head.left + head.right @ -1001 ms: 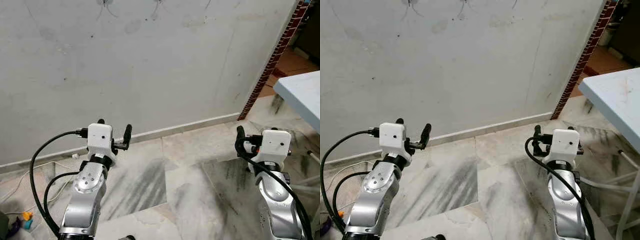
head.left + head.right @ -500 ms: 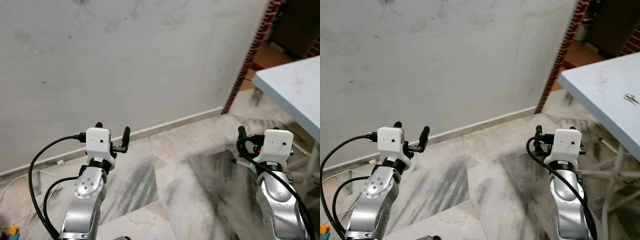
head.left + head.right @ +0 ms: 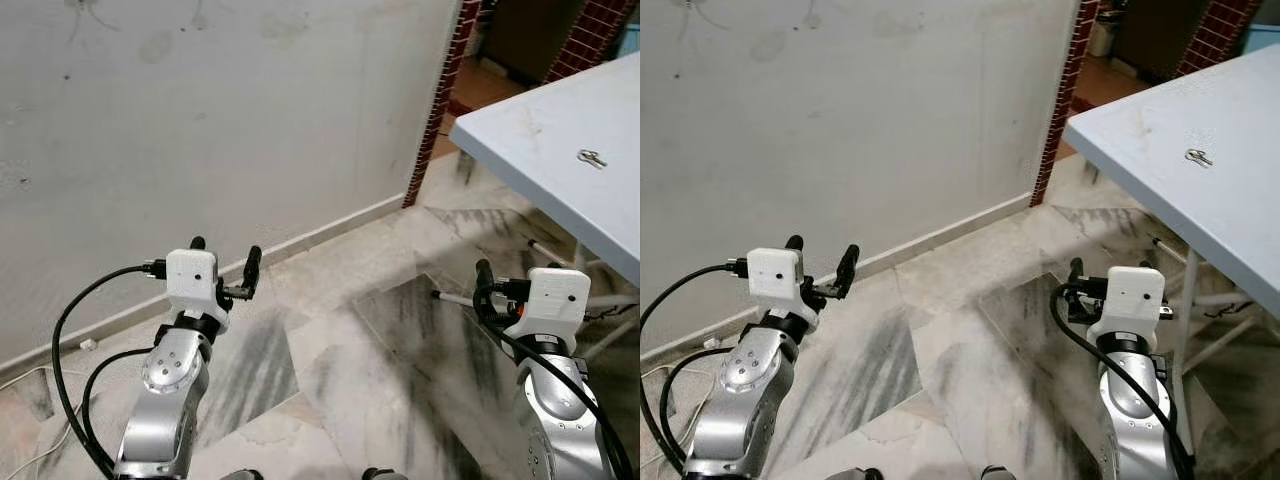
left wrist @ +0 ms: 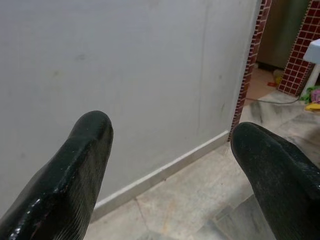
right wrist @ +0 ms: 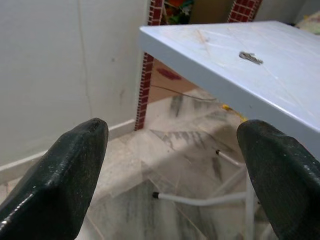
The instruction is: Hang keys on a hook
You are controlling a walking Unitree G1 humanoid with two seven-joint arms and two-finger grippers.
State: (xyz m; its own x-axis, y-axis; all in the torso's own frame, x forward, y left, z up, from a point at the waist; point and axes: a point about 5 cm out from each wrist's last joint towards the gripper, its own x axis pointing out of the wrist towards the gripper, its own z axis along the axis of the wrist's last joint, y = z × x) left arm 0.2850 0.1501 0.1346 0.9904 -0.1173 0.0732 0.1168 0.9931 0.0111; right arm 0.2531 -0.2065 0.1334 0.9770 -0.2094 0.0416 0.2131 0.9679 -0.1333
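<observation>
Keys [image 3: 592, 157] are seen lying flat on a pale blue table [image 3: 520, 140], at about 2 o'clock in the head views, well apart from both grippers. Left gripper [image 3: 222, 262] is held up at about 8 o'clock, over the marble floor [image 3: 340, 340], pointed toward a grey plastered wall [image 3: 250, 110]; its two black fingers [image 4: 75, 170] are spread wide with nothing between them, and the wall's skirting is seen through the gap. Right gripper [image 5: 172, 165] is raised at about 4 o'clock, near the table's edge and slightly above its top; its fingers [image 5: 60, 175] are likewise parted wide and empty, with the table edge, the keys [image 5: 250, 57] and a white table leg [image 5: 200, 200] framed between them. Red brick pillar [image 3: 440, 90] is noted at 1 o'clock, at the wall's end, beside the table's far corner. Black cables [image 3: 75, 330] are looped beside the left arm. A hook cannot be made out on the wall.
</observation>
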